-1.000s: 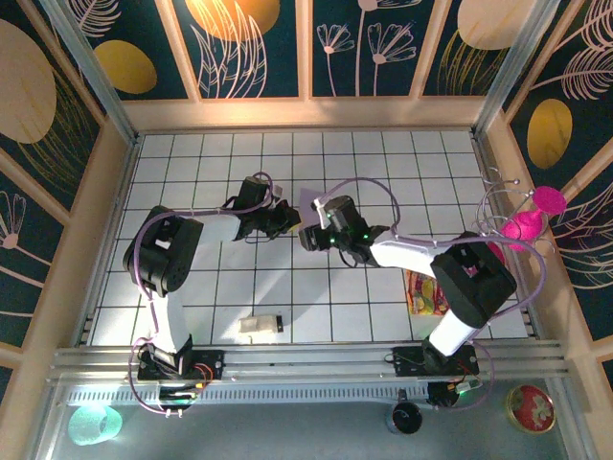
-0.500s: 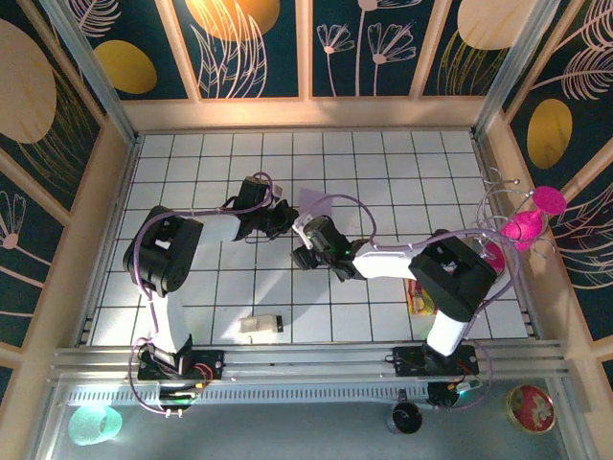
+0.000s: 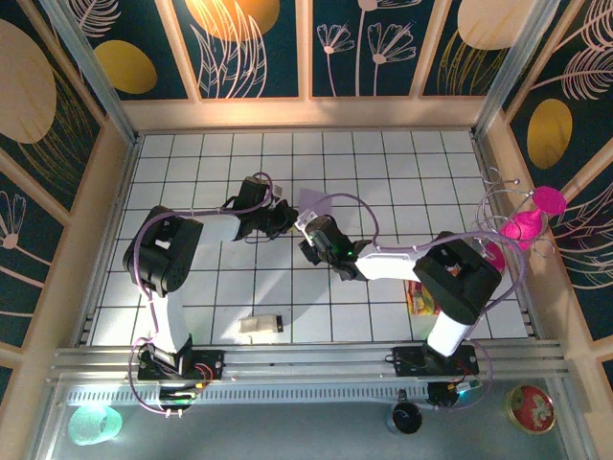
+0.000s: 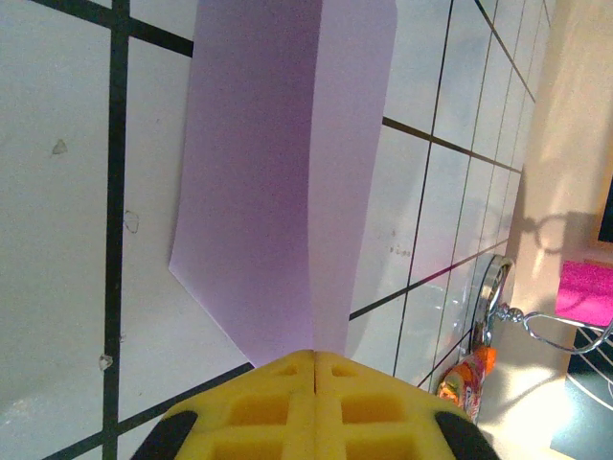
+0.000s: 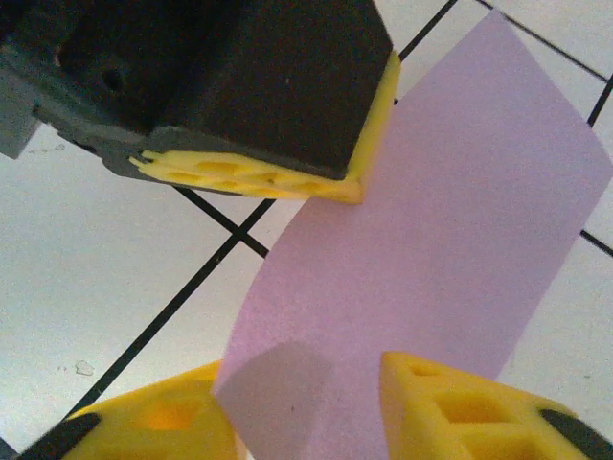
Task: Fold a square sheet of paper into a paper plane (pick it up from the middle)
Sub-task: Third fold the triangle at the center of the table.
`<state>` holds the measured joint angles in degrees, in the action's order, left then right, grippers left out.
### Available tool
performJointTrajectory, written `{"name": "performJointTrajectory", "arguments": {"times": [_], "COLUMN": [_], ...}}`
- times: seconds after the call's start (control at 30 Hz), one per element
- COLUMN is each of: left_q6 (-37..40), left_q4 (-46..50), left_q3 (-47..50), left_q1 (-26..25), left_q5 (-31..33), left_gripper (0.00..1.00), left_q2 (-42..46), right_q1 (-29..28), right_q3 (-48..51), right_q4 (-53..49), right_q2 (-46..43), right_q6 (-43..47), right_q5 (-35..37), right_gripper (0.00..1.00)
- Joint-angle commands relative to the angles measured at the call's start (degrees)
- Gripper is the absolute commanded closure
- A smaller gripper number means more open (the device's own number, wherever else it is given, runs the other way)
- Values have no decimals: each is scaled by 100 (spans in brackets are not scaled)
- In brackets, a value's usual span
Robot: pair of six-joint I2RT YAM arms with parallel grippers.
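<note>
No legible word, brand, number or sign anywhere across the tiled table and its patterned walls. Printing on the red-yellow snack packet by the right arm's base too small and blurred to make out, from overhead and from the left wrist alike. Lid of the round tin at the near right corner patterned, but not readable.
</note>
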<state>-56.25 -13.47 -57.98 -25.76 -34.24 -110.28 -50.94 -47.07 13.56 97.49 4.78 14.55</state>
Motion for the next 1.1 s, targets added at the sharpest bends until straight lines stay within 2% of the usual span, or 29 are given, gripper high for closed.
{"name": "performJointTrajectory", "arguments": {"times": [0.0,0.27,0.33,0.37,0.53,0.67,0.8,0.9,1.07], "left_q6": [-62,-80,-72,-75,114,306,361,341,473], "left_q4": [-37,-36,-1,18,346,540,486,400,540], "left_q3": [36,75,70,76,84,23,-125,-259,-622], "left_q1": [37,36,36,38,185,282,286,250,140], "left_q5": [-56,-41,-3,24,415,744,663,426,389], "left_gripper": [99,98,96,92,72,67,66,67,71], "left_q2": [122,181,212,241,486,719,676,483,170], "right_q1": [48,135,200,244,575,909,1090,1112,1113], "right_q3": [106,-15,-80,-92,-22,46,108,110,84], "right_q4": [191,11,-76,-103,-65,18,220,308,388], "right_q2": [-253,-151,-102,-103,-248,-326,-278,-212,-61], "right_q6": [22,34,-39,-70,-319,-580,-839,-935,-1074], "right_q5": [-18,-778,-939,-1050,-1958,-3207,-3994,-4307,-4732], "right_gripper": [68,93,99,100,100,100,100,100,100]}}
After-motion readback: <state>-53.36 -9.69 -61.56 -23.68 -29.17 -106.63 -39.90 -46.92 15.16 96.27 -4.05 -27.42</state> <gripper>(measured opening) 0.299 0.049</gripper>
